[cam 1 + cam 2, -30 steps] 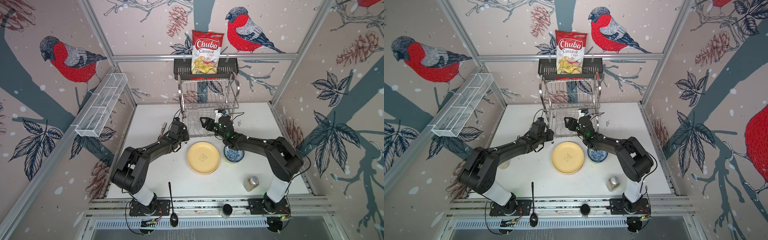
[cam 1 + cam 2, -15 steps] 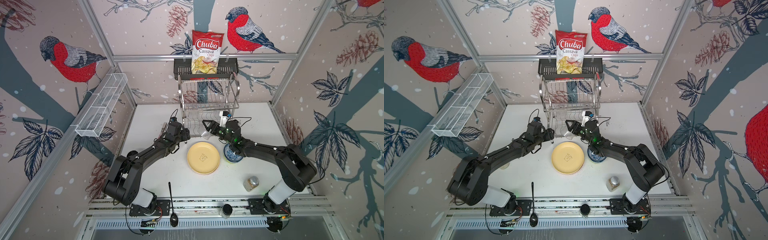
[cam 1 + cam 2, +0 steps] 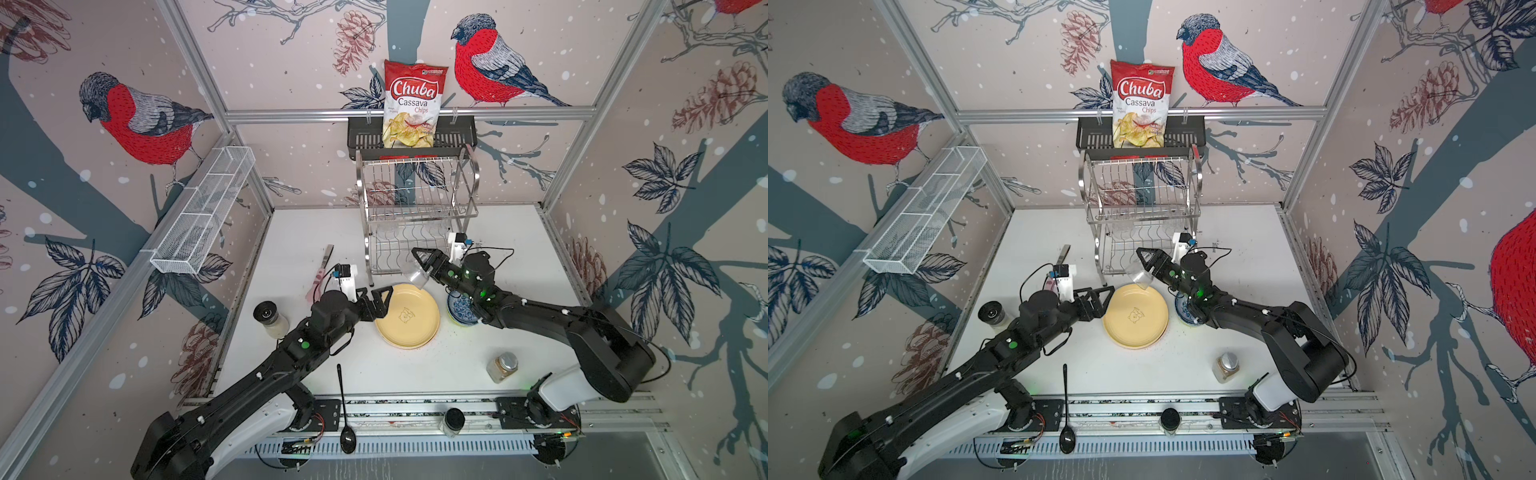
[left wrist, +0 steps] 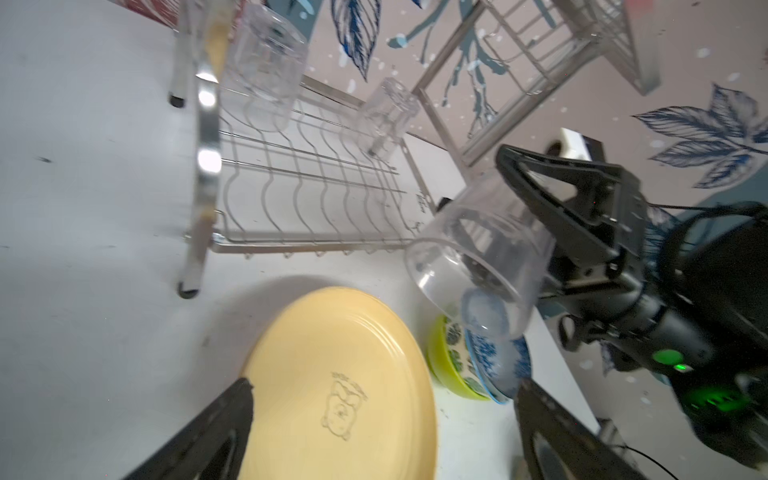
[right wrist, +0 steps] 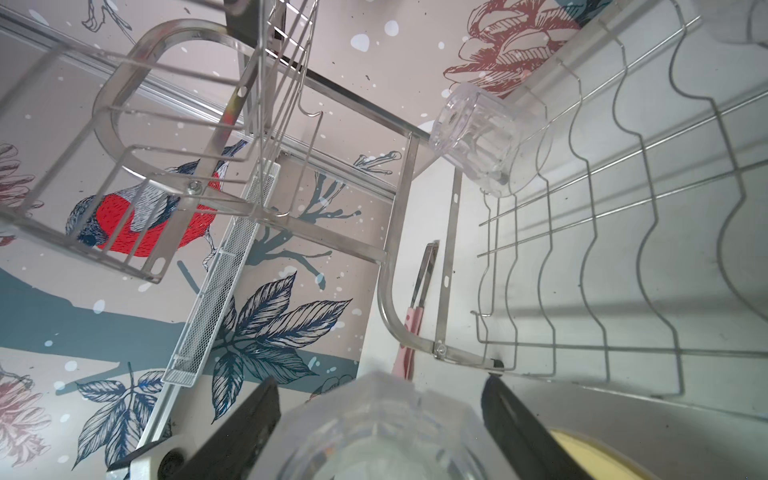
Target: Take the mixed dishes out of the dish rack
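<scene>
The dish rack (image 3: 415,208) (image 3: 1142,199) stands at the back of the table. Two clear tumblers (image 4: 266,62) (image 4: 386,112) rest on its lower tier; one shows as tumbler (image 5: 478,145). My right gripper (image 3: 417,266) (image 3: 1144,264) (image 5: 380,380) is shut on a third tumbler (image 3: 415,274) (image 4: 478,266) (image 5: 382,424), tilted just in front of the rack. A yellow plate (image 3: 409,318) (image 3: 1136,318) (image 4: 332,374) lies on the table, with stacked bowls (image 3: 459,309) (image 4: 469,365) to its right. My left gripper (image 3: 384,301) (image 3: 1104,301) (image 4: 384,388) stands open and empty at the plate's left edge.
Spice jars stand at the left (image 3: 270,318), front right (image 3: 503,365) and front rail (image 3: 453,422). A black spoon (image 3: 345,407) lies at the front. A pink-handled tool (image 3: 320,270) lies left of the rack. A white mesh basket (image 3: 203,212) hangs on the left wall.
My left gripper has opened wide and come forward from the rack's left corner to the plate's edge. My right gripper has drawn the tumbler slightly out from the rack.
</scene>
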